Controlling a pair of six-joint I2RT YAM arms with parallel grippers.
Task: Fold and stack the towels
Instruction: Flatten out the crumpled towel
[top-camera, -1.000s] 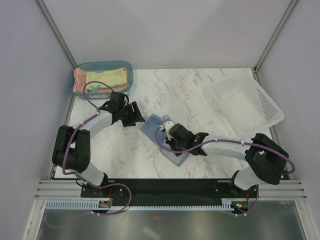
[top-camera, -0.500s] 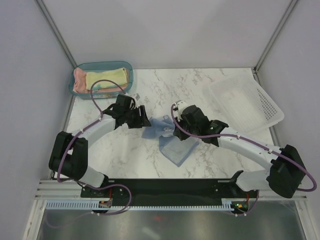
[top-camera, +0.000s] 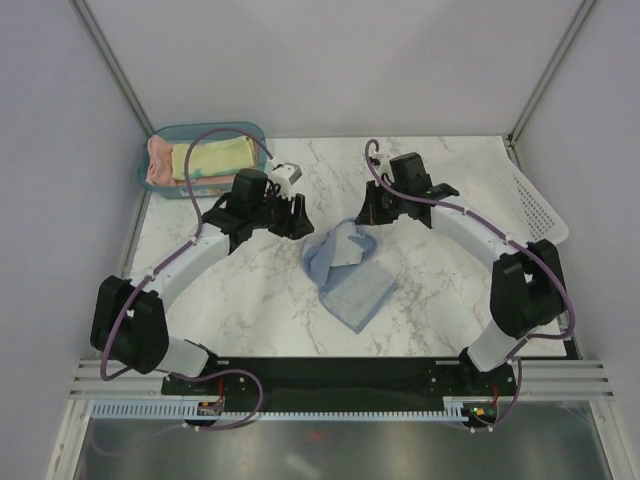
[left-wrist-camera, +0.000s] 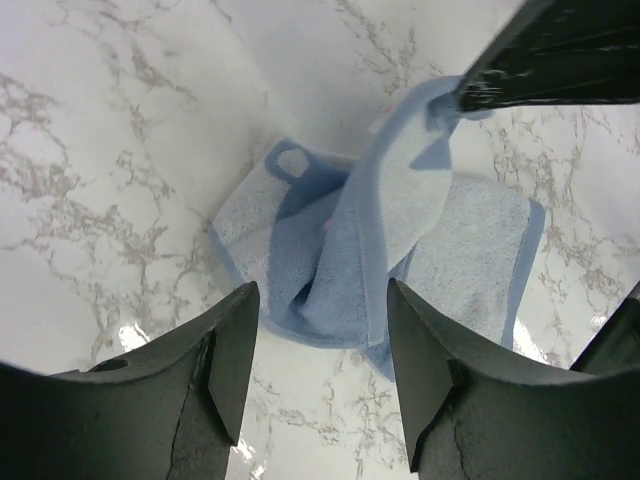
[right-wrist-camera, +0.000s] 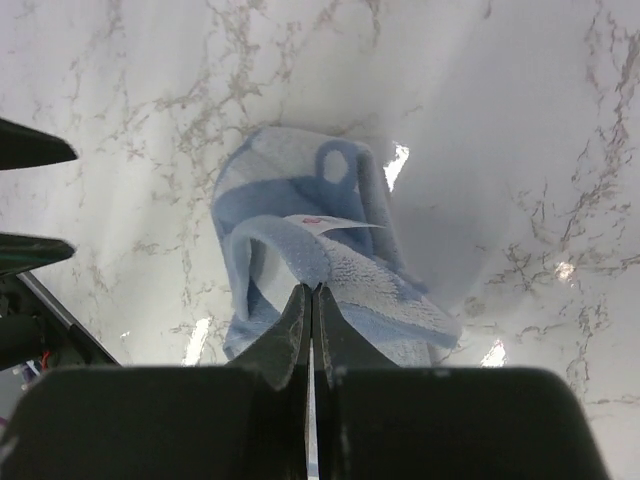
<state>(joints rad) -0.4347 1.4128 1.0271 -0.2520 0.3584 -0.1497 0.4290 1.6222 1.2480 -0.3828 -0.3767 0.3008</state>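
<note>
Light blue towel (top-camera: 350, 280) lies partly folded on the marble tabletop (top-camera: 300, 175), well right of the teal bin (top-camera: 205, 128) and nearer the arm bases. Right gripper (top-camera: 371, 213) is pinched tight on its raised corner. Left gripper (top-camera: 297, 216), between bin and towel, has its jaws apart and empty (hovering above the cloth). Pink towel (top-camera: 157, 160) and yellow towel (top-camera: 215, 158) sit inside the bin.

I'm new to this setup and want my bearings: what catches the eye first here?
A blue towel lies mid-table, one corner pinched and lifted by the shut right gripper, while the open left gripper hovers beside it on the left. In the far-left corner a teal bin holds a pink towel and a yellow towel.
</note>
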